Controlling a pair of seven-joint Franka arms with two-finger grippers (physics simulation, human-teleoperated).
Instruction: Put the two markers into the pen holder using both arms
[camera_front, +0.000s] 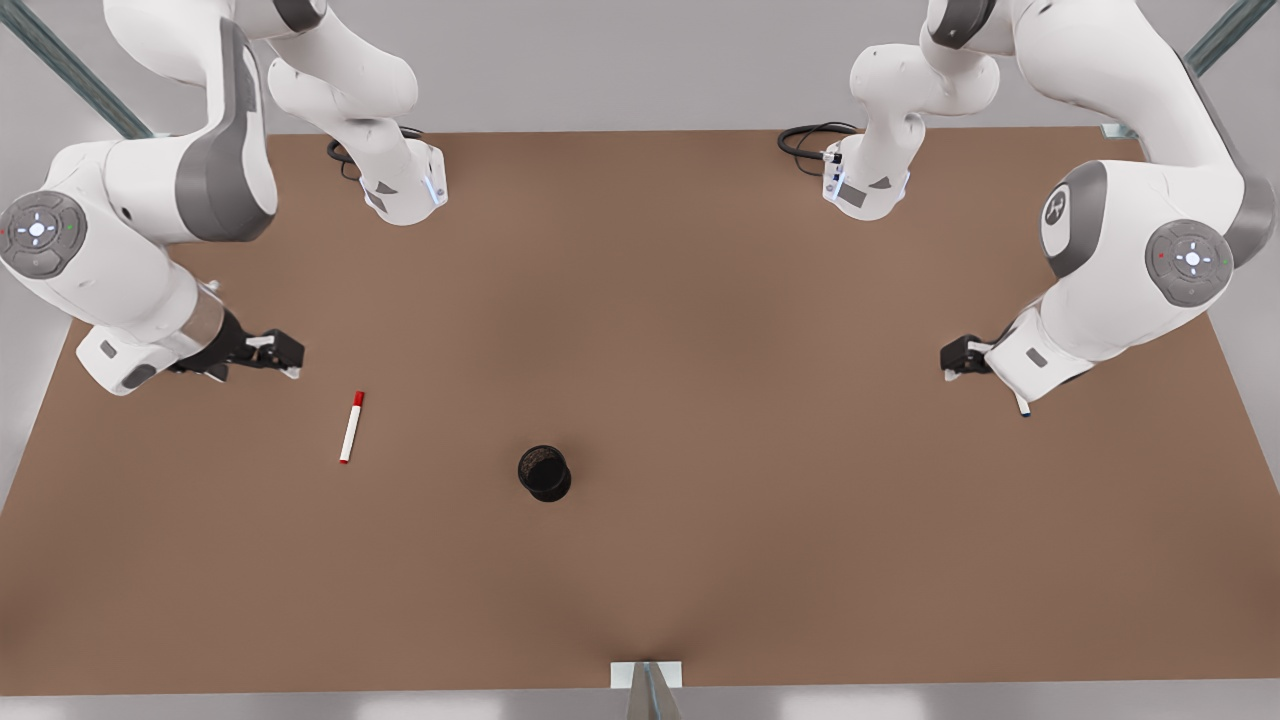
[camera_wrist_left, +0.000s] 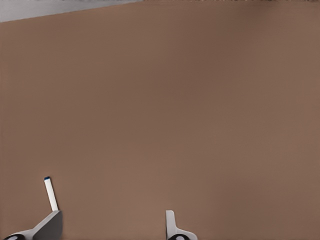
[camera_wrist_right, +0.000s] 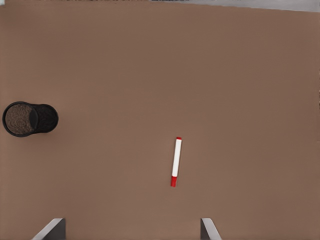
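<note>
Both our grippers are spread wide. The right gripper (camera_front: 285, 356) could nudge the red marker (camera_wrist_right: 175, 161) ahead; the left gripper (camera_front: 953, 360) risks rolling the blue marker (camera_wrist_left: 50, 193) beside its finger.

Open brown table (camera_front: 700, 350) surrounds the red-capped marker (camera_front: 351, 427) and the pen holder (camera_front: 545, 473) on all sides. The right gripper (camera_front: 285, 355), fingers spread, hangs near this marker, well apart from the holder.

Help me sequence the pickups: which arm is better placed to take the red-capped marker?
The right gripper: it hovers open beside the red-capped marker; the left gripper is across the table.
</note>
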